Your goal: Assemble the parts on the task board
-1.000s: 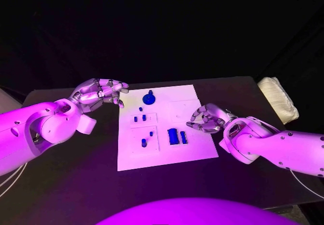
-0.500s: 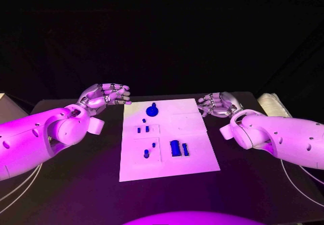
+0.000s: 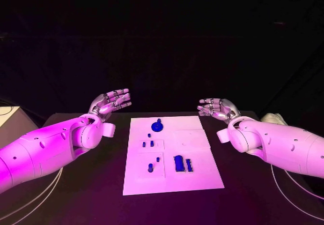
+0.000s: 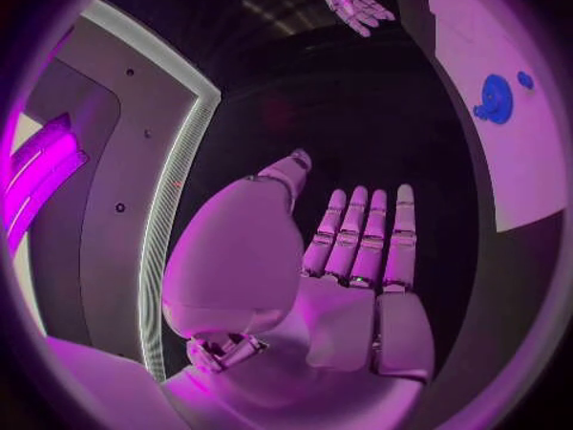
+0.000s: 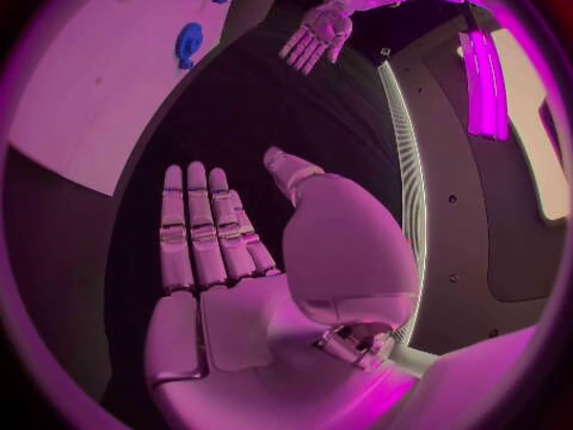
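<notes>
Head view: the white task board [image 3: 172, 157] lies at centre frame on the black table [image 3: 81, 197], carrying small blue parts [image 3: 179, 163]. The left hand [image 3: 111, 101] at centre left and the right hand [image 3: 216, 108] at centre right are raised, fingers spread, holding nothing.

Left wrist view: the left hand's flat, extended fingers [image 4: 358, 239] are empty.

Right wrist view: the right hand's straight fingers [image 5: 197, 229] are likewise empty.

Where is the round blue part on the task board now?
In the head view, the round blue part sits at the far end of the task board, left of centre, between both raised hands.

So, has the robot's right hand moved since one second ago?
Yes. The right hand left the white task board's right edge beside the blue parts and now sits open past its far right corner.
</notes>
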{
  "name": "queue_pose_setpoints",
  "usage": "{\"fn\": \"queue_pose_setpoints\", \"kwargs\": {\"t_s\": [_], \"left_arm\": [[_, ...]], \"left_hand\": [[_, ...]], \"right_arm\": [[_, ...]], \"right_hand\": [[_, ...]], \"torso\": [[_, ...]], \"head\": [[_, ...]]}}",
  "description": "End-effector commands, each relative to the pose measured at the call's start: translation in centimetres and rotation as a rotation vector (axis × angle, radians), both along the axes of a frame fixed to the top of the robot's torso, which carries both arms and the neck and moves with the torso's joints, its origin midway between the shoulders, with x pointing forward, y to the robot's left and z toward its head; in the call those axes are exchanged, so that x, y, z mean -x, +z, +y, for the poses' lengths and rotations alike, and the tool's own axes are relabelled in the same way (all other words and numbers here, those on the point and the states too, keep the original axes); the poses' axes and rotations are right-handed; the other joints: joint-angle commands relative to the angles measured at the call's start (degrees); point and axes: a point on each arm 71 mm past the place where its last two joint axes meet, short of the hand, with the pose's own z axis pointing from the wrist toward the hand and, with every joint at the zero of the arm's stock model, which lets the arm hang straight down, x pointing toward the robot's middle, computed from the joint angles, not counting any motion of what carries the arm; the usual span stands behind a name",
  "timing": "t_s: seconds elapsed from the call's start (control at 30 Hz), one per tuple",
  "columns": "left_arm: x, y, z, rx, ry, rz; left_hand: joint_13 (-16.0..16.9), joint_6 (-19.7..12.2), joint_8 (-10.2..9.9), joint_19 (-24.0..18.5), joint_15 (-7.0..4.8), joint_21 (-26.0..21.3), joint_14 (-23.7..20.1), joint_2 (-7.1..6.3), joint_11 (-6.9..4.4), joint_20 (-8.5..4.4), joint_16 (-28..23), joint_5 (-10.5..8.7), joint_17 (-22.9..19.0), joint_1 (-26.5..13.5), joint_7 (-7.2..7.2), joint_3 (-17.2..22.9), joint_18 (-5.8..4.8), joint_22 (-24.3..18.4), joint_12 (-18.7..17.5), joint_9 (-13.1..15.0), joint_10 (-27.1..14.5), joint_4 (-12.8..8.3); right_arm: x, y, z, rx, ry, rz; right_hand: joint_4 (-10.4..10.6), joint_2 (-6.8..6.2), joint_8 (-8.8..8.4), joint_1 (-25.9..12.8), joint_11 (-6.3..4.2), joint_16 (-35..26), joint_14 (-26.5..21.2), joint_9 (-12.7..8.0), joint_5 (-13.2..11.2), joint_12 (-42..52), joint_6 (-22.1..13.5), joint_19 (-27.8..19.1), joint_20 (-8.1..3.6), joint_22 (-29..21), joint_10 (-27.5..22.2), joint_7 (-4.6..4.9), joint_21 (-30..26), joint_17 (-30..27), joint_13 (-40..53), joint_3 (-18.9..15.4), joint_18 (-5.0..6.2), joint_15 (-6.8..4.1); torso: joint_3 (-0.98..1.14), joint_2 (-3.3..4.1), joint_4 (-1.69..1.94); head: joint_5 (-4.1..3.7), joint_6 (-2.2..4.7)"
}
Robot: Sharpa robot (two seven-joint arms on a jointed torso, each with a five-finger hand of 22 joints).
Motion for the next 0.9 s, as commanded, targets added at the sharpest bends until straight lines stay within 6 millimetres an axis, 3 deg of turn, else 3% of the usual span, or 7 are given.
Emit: {"fn": "queue_pose_setpoints", "kwargs": {"t_s": [0.03, 0.13, 0.17, 0.2, 0.23, 0.47, 0.9], "left_arm": [[0.3, 0.0, -0.4, -0.002, 0.002, 0.000], [0.6, -0.2, -0.7, -0.003, 0.015, 0.003], [0.9, -0.3, -1.0, -0.004, 0.025, 0.005], [1.0, -0.3, -1.1, -0.005, 0.028, 0.006], [1.3, -0.5, -1.5, -0.006, 0.041, 0.009], [4.1, -1.1, -3.8, -0.019, 0.127, 0.032], [8.4, -1.3, -6.6, -0.046, 0.240, 0.069]], "left_hand": [[-2.4, -29.6, -8.5, -31.0, -6.19, -2.4, -27.8, 5.69, -6.56, -11.10, -9.7, -3.93, -8.0, -24.5, -5.57, -13.4, -6.64, -4.1, -5.5, -9.2, -34.3, -9.2], [-2.4, -29.6, -8.5, -31.0, -6.19, -2.4, -27.8, 5.69, -6.56, -11.10, -9.7, -3.93, -8.0, -28.7, -5.57, -13.4, -6.64, -4.1, -5.5, -9.2, -34.3, -9.2], [-2.4, -29.6, -8.5, -31.0, -6.19, -2.4, -27.8, 5.69, -6.56, -11.10, -9.7, -3.93, -8.0, -31.5, -5.57, -13.4, -6.64, -4.1, -5.5, -9.2, -34.3, -9.2], [-2.4, -29.6, -8.5, -31.0, -6.19, -2.4, -27.8, 5.69, -6.56, -11.10, -9.7, -3.93, -8.0, -32.0, -5.57, -13.4, -6.64, -4.1, -5.5, -9.2, -34.3, -9.2], [-2.4, -29.6, -8.5, -31.0, -6.19, -2.4, -27.8, 5.69, -6.56, -11.10, -9.7, -3.93, -8.0, -74.6, -5.57, -13.4, -6.64, -4.1, -5.5, -9.2, -34.3, -9.2], [-2.4, -29.6, -8.5, -31.0, -6.19, -2.4, -27.8, 5.69, -6.56, -11.10, -9.7, -3.93, -8.0, -74.6, -5.57, -13.4, -6.64, -4.1, -5.5, -9.2, -34.3, -9.2], [-2.4, -29.6, -8.5, -31.0, -6.19, -2.4, -27.8, 5.69, -6.56, -11.10, -9.7, -3.93, -8.0, -74.6, -5.57, -13.4, -6.64, -4.1, -5.5, -9.2, -34.3, -9.2]], "right_arm": [[0.3, 0.0, 0.4, -0.014, -0.011, -0.004], [0.8, 0.0, 1.1, -0.042, -0.020, -0.007], [1.1, 0.0, 1.7, -0.064, -0.027, -0.009], [1.2, 0.1, 1.9, -0.072, -0.030, -0.009], [1.7, 0.1, 2.6, -0.099, -0.040, -0.010], [4.8, 0.8, 6.4, -0.247, -0.103, 0.002], [6.7, 1.4, 8.2, -0.317, -0.140, 0.021]], "right_hand": [[-4.9, 7.79, -8.60, -21.8, -5.94, -6.1, -47.7, -13.7, -5.5, -4.3, -32.8, -42.7, -8.84, -9.5, -50.8, -7.48, -2.4, -16.8, -6.8, -20.2, -7.17, -4.58], [-4.9, 7.79, -8.60, -25.6, -5.94, -6.1, -47.7, -13.7, -5.5, -4.3, -32.8, -42.7, -8.84, -9.5, -50.8, -7.48, -2.4, -16.8, -6.8, -20.2, -7.17, -4.58], [-4.9, 7.79, -8.60, -66.7, -5.94, -6.1, -47.7, -13.7, -5.5, -4.3, -32.8, -42.7, -8.84, -9.5, -50.8, -7.48, -2.4, -16.8, -6.8, -20.2, -7.17, -4.58], [-4.9, 7.79, -8.60, -66.7, -5.94, -6.1, -47.7, -13.7, -5.5, -4.3, -32.8, -42.7, -8.84, -9.5, -50.8, -7.48, -2.4, -16.8, -6.8, -20.2, -7.17, -4.58], [-4.9, 7.79, -8.60, -66.7, -5.94, -6.1, -47.7, -13.7, -5.5, -4.3, -32.8, -42.7, -8.84, -9.5, -50.8, -7.48, -2.4, -16.8, -6.8, -20.2, -7.17, -4.58], [-4.9, 7.79, -8.60, -66.7, -5.94, -6.1, -47.7, -13.7, -5.5, -4.3, -32.8, -42.7, -8.84, -9.5, -50.8, -7.48, -2.4, -16.8, -6.8, -20.2, -7.17, -4.58], [-4.9, 7.79, -8.60, -66.7, -5.94, -6.1, -47.7, -13.7, -5.5, -4.3, -32.8, -42.7, -8.84, -9.5, -50.8, -7.48, -2.4, -16.8, -6.8, -20.2, -7.17, -4.58]], "torso": [[0.16, -0.21, -0.09], [0.40, -0.64, -0.19], [0.60, -0.98, -0.26], [0.67, -1.10, -0.29], [0.90, -1.52, -0.39], [1.59, -2.74, -0.67], [1.63, -2.80, -0.69]], "head": [[0.13, 0.50], [0.39, 1.38], [0.59, 2.07], [0.66, 2.33], [0.92, 3.20], [1.65, 5.70], [1.69, 5.83]]}}
